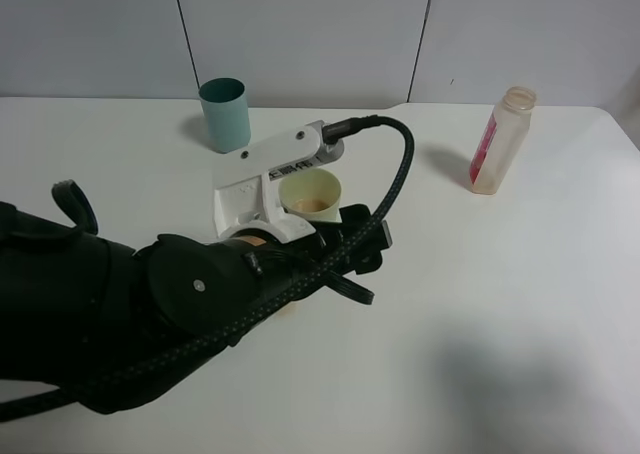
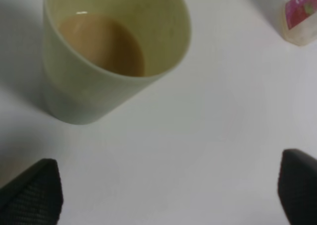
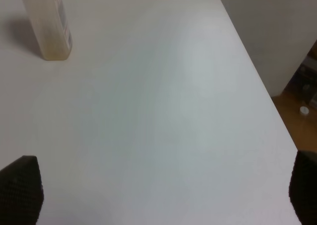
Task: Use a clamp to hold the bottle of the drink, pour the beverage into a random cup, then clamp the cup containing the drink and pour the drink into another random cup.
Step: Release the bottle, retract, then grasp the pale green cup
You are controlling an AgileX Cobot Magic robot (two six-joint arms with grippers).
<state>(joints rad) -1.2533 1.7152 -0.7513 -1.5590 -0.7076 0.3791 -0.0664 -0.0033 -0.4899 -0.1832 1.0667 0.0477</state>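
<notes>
Fingers [image 2: 34,193] of left clamp [image 2: 166,190]: black, textured, spread wide and released, grasping nothing; bare white table [image 1: 480,304] shows in the gap; pale yellow-green cup [image 2: 114,51] stands upright just ahead of the tips, apart from both; beverage [image 2: 101,44], opaque pinkish-brown, fills the lower part of that cup; in the overhead frame the cup sits a little left of centre, just beside the clamp's grey-white housing, with the black arm and its braided cable filling the lower left; right clamp [image 3: 162,190]: fingers likewise parted, grasping nothing, over bare table near its edge; bottle [image 1: 502,139]: translucent, capless, red-pink label, upright at upper right of the overhead frame, well apart from the cup; teal cup [image 1: 225,114]: upright, upper left of centre, near the housing
</notes>
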